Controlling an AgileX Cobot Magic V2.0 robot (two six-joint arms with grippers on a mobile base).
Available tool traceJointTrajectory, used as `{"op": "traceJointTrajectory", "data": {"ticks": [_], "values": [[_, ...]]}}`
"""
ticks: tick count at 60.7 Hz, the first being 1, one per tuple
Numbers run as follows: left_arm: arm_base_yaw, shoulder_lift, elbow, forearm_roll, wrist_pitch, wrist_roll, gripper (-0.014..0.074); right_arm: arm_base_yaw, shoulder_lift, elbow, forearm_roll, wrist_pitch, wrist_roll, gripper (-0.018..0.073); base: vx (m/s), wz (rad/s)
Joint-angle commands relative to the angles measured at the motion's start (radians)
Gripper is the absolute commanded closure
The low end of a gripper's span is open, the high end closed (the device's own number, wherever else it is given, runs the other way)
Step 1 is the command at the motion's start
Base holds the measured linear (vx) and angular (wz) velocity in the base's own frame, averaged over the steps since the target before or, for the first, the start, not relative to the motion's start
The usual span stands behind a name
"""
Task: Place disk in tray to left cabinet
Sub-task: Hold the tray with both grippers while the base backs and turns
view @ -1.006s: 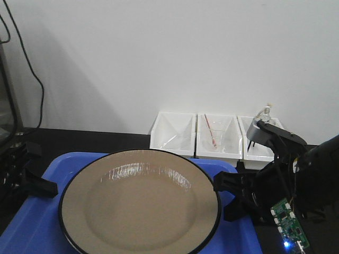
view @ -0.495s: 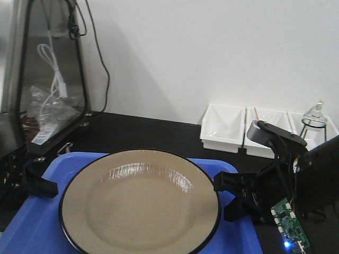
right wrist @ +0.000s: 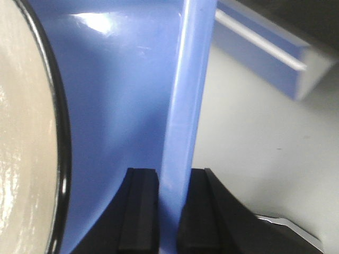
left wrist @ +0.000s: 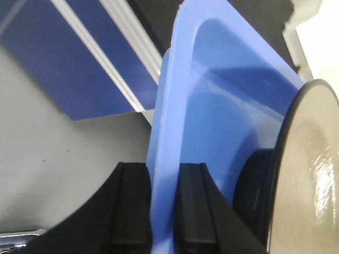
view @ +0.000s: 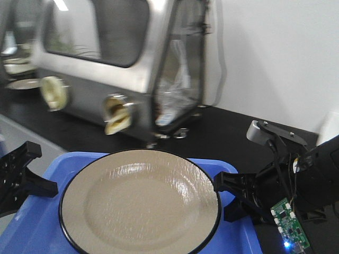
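Observation:
The tan disk (view: 140, 198) with its thin black rim lies flat in the blue tray (view: 74, 161). The tray is held off the ground between both arms. My left gripper (view: 32, 182) is shut on the tray's left rim (left wrist: 164, 132), one finger on each side of the wall. My right gripper (view: 228, 196) is shut on the right rim (right wrist: 188, 95) in the same way. An edge of the disk (left wrist: 307, 174) shows beside the left fingers, and the disk's edge (right wrist: 21, 132) also shows beside the right ones. The left cabinet is out of view.
A metal glove box (view: 122, 58) with round ports and a clear end panel stands on a black counter (view: 222, 132) ahead. Below the tray lie a grey floor (left wrist: 53, 174) and the counter's blue front (left wrist: 47, 58). A white wall (view: 275, 58) rises at the right.
The view has swung left: the white bins slid out at the right and the glove box came in. Tray, disk and both grips are unchanged.

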Motion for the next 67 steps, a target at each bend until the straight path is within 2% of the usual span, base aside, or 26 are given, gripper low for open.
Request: {"op": "traceJointTrajectory", "data": {"ticks": [1, 35, 67], "values": [[-0.035, -0.037, -0.033, -0.287, 0.051, -0.020, 0.0596, 0.032, -0.029, -0.044, 0.219, -0.082, -0.016, 0.0564, -0.12, 0.89], [-0.035, -0.037, -0.033, -0.287, 0.052, -0.020, 0.0596, 0.032, -0.029, -0.044, 0.219, -0.077, -0.016, 0.0564, -0.06, 0.79], [-0.035, -0.037, -0.033, -0.287, 0.068, -0.020, 0.0596, 0.032, -0.029, -0.044, 0.219, -0.077, -0.016, 0.0564, 0.08, 0.40]]}}
